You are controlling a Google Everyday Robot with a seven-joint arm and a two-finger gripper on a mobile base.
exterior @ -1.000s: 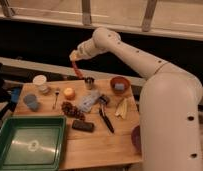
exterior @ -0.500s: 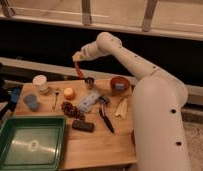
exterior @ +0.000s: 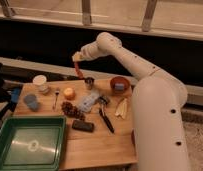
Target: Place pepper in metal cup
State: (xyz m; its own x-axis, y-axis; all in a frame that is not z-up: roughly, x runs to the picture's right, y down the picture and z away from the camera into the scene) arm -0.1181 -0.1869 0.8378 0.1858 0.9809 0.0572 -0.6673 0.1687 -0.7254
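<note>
**Holding the pepper above the metal cup**

Spanning the right side of the view, the white robot arm (exterior: 145, 85) reaches from the lower right up and over the wooden table (exterior: 95, 145). A green tray (exterior: 30, 145) sits at the table's front left corner. Farther back stand a brown bowl (exterior: 119, 85), a white cup (exterior: 40, 82) and a blue-grey cup (exterior: 31, 102). The gripper (exterior: 77, 58) hangs above the table's far edge, clamped shut on the top of the pepper (exterior: 79, 70), which slants down toward the metal cup (exterior: 89, 83). Beside that cup lies a small orange fruit (exterior: 69, 93).
</note>
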